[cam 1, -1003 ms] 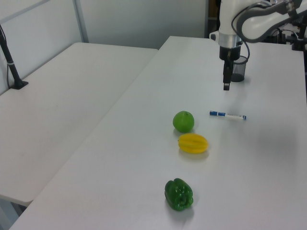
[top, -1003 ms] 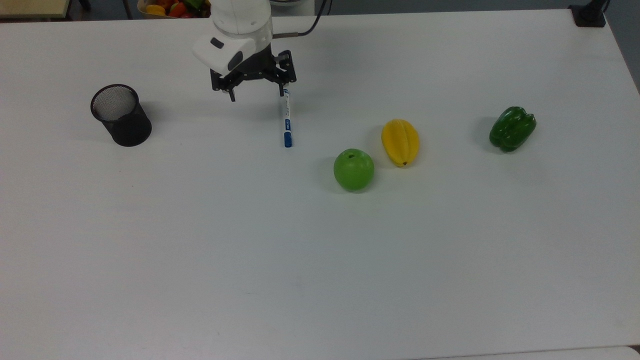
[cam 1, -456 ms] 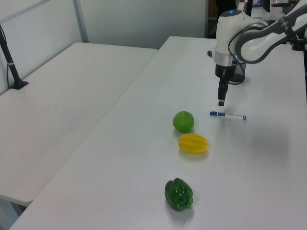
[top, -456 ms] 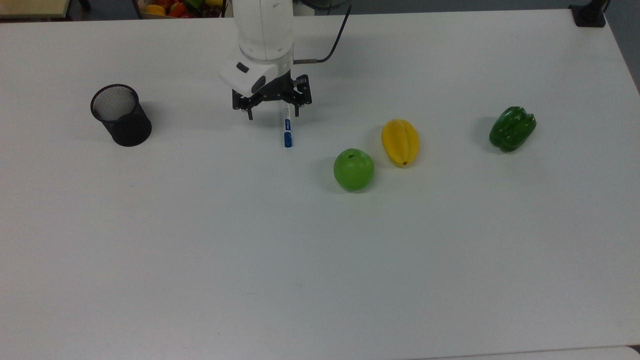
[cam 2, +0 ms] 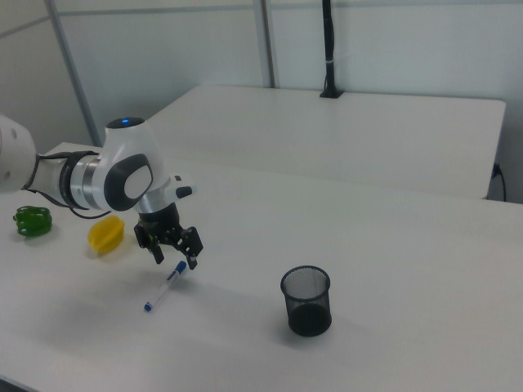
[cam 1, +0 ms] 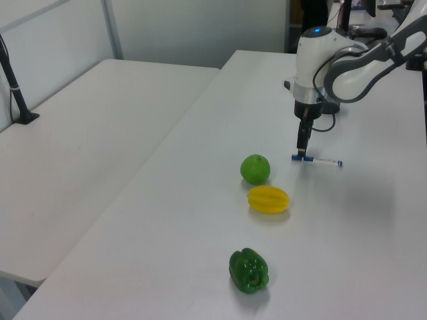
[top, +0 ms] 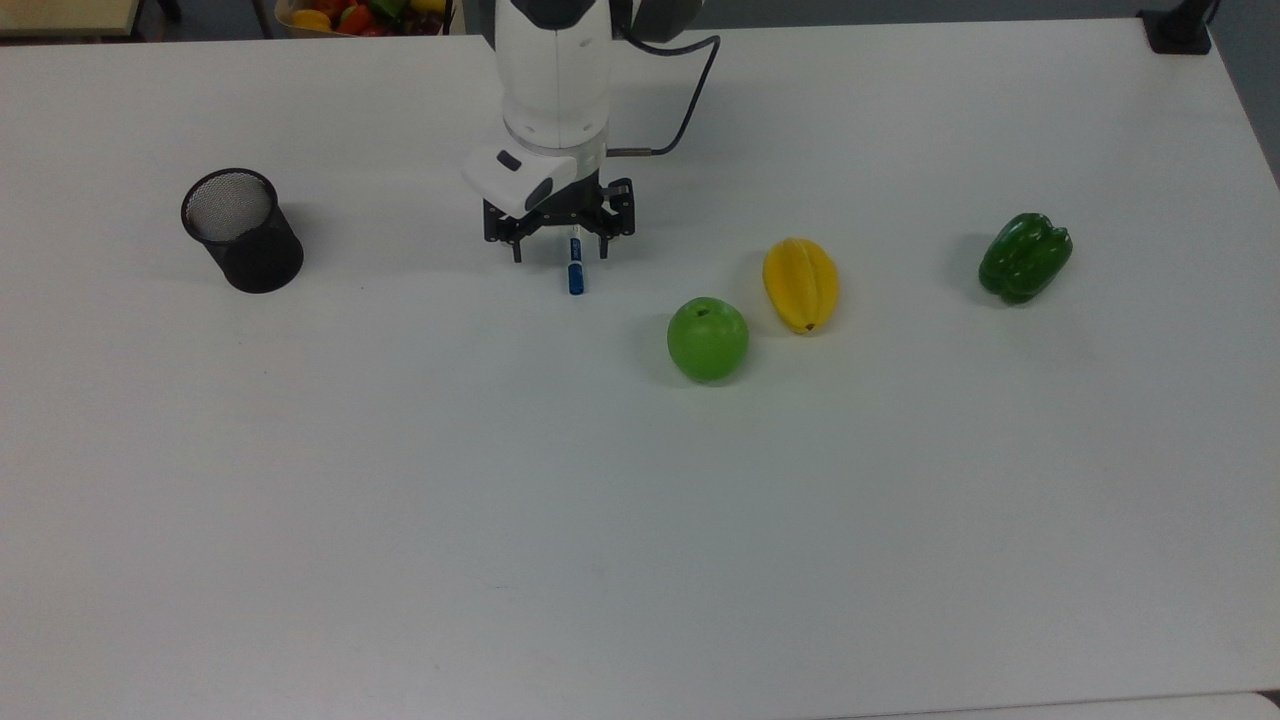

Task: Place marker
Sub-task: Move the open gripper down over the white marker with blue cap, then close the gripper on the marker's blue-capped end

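Observation:
The marker [top: 575,272] lies flat on the white table [top: 640,520], its blue cap pointing to the bottom of the top view; it is a thin white stick in the left view [cam 1: 319,161] and the right view [cam 2: 163,287]. My gripper [top: 560,253] is open and hangs low over the marker's cap end [cam 1: 302,150], one finger on each side of it [cam 2: 173,260], holding nothing. The marker sits nearer the finger on the top view's right. A black mesh cup [top: 243,232] stands upright far off at the top view's left [cam 2: 306,300].
A green apple [top: 708,339], a yellow starfruit [top: 800,284] and a green pepper [top: 1025,256] lie to the top view's right of the marker. A bin of toy fruit [top: 350,15] sits past the table's far edge. A second white table [cam 1: 80,147] adjoins.
My gripper has travelled toward the top view's right and come down, from beside the marker's far end to low over the marker. The marker and the cup have not moved.

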